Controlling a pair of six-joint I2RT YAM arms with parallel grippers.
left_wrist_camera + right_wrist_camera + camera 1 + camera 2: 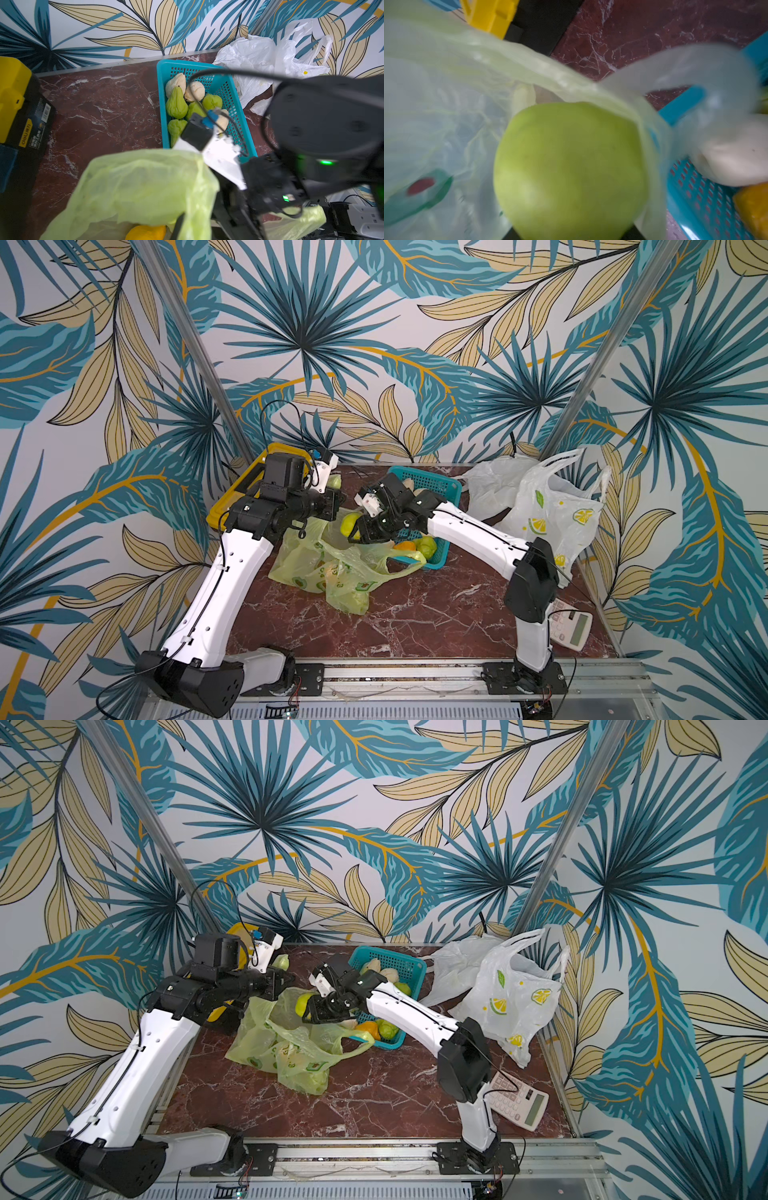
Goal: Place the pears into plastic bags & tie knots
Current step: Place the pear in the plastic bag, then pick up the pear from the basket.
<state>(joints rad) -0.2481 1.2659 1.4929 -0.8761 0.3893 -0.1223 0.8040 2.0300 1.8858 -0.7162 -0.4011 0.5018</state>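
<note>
- Fingers of the right gripper (354, 531) pinch a green pear (347, 523). In the right wrist view this pear (566, 172) fills the frame, with a dark finger at each side of its lower edge.
- We see it hanging over the open mouth of the lime-green bag (320, 568), and the bag's rim lies against it in the right wrist view.
- The left gripper (332, 508) is pressed together on the far side of that rim, holding it up off the table (395, 614).
- Inside the bag's mouth, an orange pear (145, 232) shows in the left wrist view.
- Just beside the bag, under the right arm, stands the teal basket (440, 485). In the left wrist view we count 4 green pears (176, 104) and 3 cream ones in it.
- At the basket's near end, both top views show 1 more orange fruit and 1 more green one.
- Beyond the left wrist, a pale-green bit of the held bag shows near the yellow-and-black toolbox (232, 497).
- The lemon-print bag (552, 510) and the plain white bag (490, 485) sit crumpled past the basket, at the far right corner.
- A calculator (575, 628) lies near the right arm's base.
</note>
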